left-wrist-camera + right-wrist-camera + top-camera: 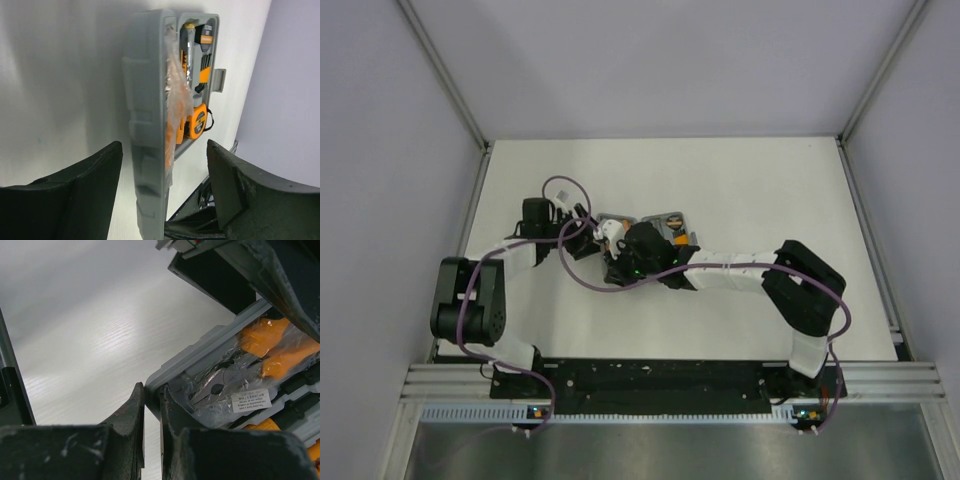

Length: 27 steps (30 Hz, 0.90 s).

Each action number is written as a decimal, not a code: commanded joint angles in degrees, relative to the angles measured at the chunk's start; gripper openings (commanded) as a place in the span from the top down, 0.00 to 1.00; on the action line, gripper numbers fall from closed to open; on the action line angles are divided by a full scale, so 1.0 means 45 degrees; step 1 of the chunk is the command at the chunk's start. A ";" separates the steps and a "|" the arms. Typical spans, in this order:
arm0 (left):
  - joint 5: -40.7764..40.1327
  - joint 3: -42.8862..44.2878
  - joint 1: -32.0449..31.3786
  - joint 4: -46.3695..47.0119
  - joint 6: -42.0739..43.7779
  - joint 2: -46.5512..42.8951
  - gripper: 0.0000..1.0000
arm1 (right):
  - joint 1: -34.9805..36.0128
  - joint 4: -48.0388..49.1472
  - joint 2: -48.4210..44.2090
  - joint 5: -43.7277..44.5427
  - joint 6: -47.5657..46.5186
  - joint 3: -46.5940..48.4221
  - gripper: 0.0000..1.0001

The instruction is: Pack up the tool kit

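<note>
The grey tool kit case [669, 224] lies half open at the table's middle. In the left wrist view its lid [147, 120] stands on edge, with bagged orange-handled pliers [176, 102] inside it. The base half holds the round tape measure [197, 121] and screwdrivers [192, 50]. My left gripper [165, 175] is open, one finger on each side of the lid's edge, not touching it. My right gripper [151, 400] is shut on the case's corner rim [165, 375]. The bagged pliers [220, 390] lie just beyond it.
The white table [740, 180] is bounded by grey walls and a metal frame rail [670, 385] at the near edge. My two wrists crowd together at the case. A purple cable [570, 260] loops over the left arm.
</note>
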 commanded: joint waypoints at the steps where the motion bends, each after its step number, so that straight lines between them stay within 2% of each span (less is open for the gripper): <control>1: 0.0915 0.0223 -0.0425 0.1381 0.0149 0.0416 0.29 | 0.0227 0.1719 -0.0987 -0.0816 0.0178 0.0129 1.00; 4: 0.0779 0.0399 -0.0738 0.1070 0.0364 0.0630 0.35 | 0.0227 0.1817 -0.1026 -0.0778 0.0217 0.0109 1.00; 9: -0.0625 0.0946 -0.0915 -0.0881 0.0930 0.0885 0.58 | 0.0227 0.1701 -0.1066 -0.0564 0.0490 0.0186 1.00; 11: -0.0901 0.1102 -0.0934 -0.1080 0.1048 0.0846 0.65 | 0.0227 0.1505 -0.1085 -0.0407 0.0646 0.0245 1.00; 15: -0.1018 0.1472 -0.0973 -0.1607 0.1145 0.0865 0.73 | 0.0227 0.1368 -0.1085 -0.0114 0.0783 0.0206 1.00; 17: -0.1135 0.1707 -0.1031 -0.1918 0.1262 0.0904 0.74 | 0.0227 0.1232 -0.1124 0.0139 0.0862 0.0264 0.93; 22: -0.1409 0.2449 -0.1071 -0.2836 0.1770 0.1080 0.76 | 0.0227 0.0491 -0.1533 0.1543 0.1232 0.0265 0.68; 27: -0.1468 0.3015 -0.1071 -0.3443 0.2122 0.1100 0.76 | 0.0208 0.0274 -0.3152 0.3319 0.1778 -0.0885 0.49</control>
